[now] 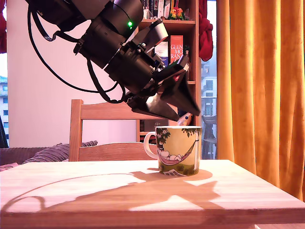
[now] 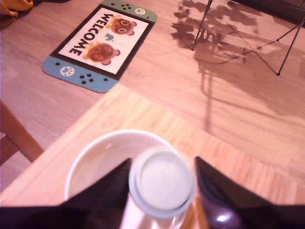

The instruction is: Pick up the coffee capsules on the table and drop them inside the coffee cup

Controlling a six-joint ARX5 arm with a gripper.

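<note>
Pale plank table filled the lower frame of the exterior view, crossed by my arm's shadow. On it, right of centre, stood the coffee cup, handle toward the exterior view's left. My gripper hung just above its rim, fingers opening around a sage green capsule over the white interior. Behind stood a wooden chair, a bookshelf and orange curtains.
</note>
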